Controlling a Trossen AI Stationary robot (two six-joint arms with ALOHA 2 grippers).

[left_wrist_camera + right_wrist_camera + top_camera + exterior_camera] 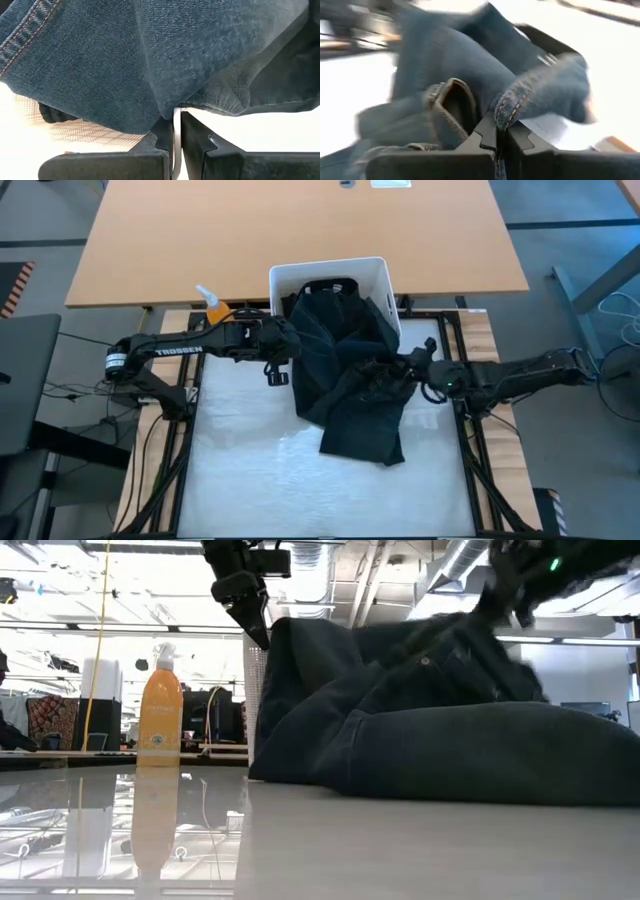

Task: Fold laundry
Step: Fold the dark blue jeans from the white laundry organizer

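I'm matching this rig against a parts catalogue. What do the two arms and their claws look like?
Both arms are dark, jointed tube segments. The left arm carries white TROSSEN lettering and a white band near its base; the right arm shows a small green light. Each claw, left claw and right claw, has two flat, blocky black fingers.

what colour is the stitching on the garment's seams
Orange-tan thread on dark blue denim, clearest in the left wrist view along the seam.

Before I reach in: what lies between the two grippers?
Only the dark denim garment, stretched from left gripper to right gripper, per the high view.
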